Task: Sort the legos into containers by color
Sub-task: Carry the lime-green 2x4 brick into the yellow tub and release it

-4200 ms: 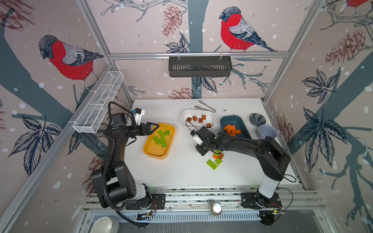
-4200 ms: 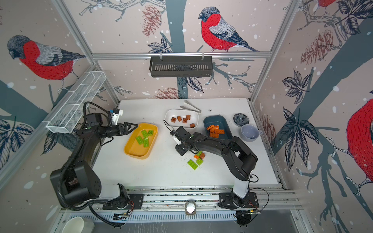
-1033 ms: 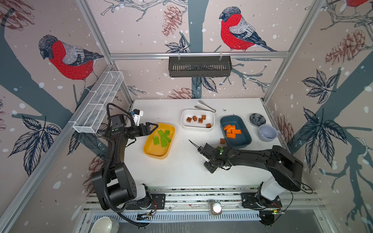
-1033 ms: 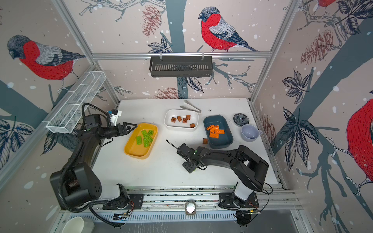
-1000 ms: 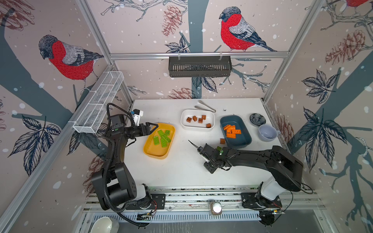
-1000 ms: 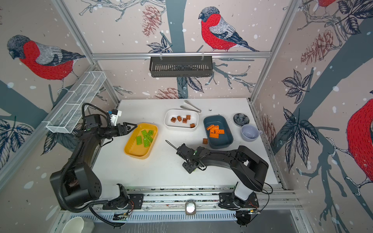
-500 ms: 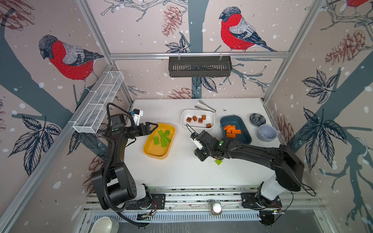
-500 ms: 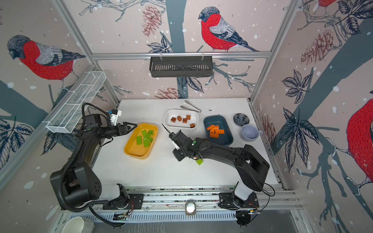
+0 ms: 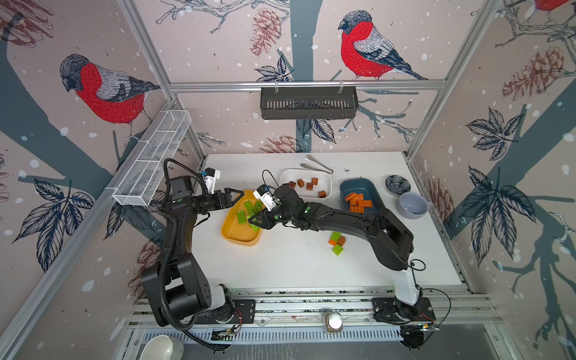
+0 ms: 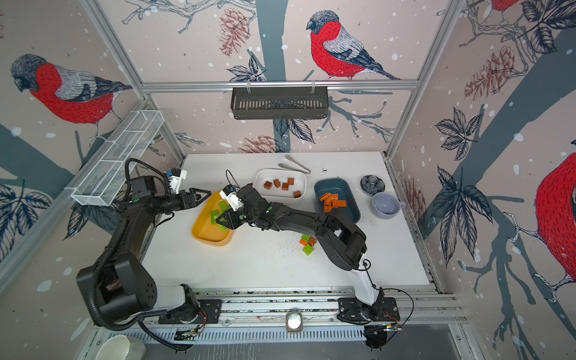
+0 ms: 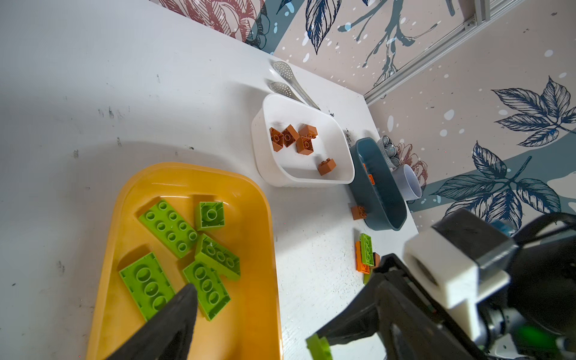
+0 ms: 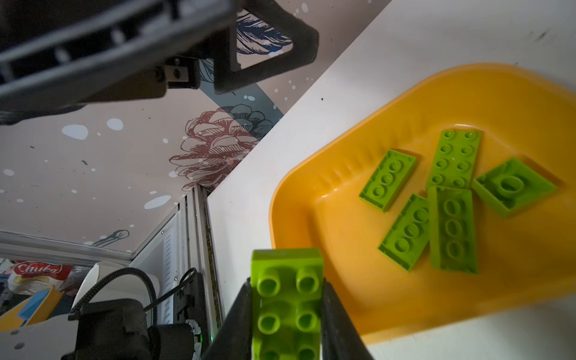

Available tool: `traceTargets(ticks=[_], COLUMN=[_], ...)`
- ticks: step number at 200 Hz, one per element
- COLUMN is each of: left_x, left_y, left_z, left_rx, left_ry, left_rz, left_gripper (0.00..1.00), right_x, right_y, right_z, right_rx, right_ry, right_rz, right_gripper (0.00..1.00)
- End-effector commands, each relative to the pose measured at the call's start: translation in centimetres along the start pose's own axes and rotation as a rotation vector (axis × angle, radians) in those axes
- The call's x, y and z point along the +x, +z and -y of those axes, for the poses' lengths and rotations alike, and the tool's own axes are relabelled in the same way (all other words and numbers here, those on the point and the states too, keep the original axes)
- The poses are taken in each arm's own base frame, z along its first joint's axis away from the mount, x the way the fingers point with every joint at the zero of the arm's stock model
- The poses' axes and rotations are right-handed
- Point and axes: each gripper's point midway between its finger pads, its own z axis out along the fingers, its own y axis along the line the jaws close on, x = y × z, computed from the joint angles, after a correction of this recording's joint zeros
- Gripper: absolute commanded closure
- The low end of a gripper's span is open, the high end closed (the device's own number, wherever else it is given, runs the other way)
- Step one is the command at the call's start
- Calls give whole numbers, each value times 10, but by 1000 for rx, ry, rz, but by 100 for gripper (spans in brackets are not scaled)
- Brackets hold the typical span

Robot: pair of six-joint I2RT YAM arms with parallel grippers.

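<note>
Right wrist view: lime green plate (image 12: 286, 311) is clamped in the right end effector (image 12: 285, 282), above the rim of the mustard tub (image 12: 276, 199). Left end effector (image 9: 235, 199) is spread open. Risk: released here, the plate could be bounced off the rim onto the counter (image 9: 280, 268).

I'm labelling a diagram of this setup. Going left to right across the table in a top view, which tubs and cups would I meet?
yellow tub → white tub → teal tub → grey mug. I left out the small patterned dish because it overlaps the mug's span.
</note>
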Motion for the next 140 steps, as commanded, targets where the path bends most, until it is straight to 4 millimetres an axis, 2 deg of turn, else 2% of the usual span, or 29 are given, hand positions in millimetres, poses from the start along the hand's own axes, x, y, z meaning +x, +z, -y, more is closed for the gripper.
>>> traceTargets(ticks=[1,43,81,108,140], left_x=[-5,-3,-2,-1,0], left_y=[-1,0,1,1,2], left_z=[1,0,-1,-1,-2], left_rx=[9,10,11,11,13], left_ry=[19,14,13,12,9], left_rz=[14,10,5,3,0], left_gripper=[11,11,11,11,11], right_x=[-17,-12,-2,-5,-21], right_y=[15,41,58,55,30], right_z=[-10,9,23,23,19], right_rx=[-90,-75,-39,-46,-49], right_ry=[45,76,68,73,69], right_rz=[76,95,60,66,97], right_gripper=[75,74,58,40,37])
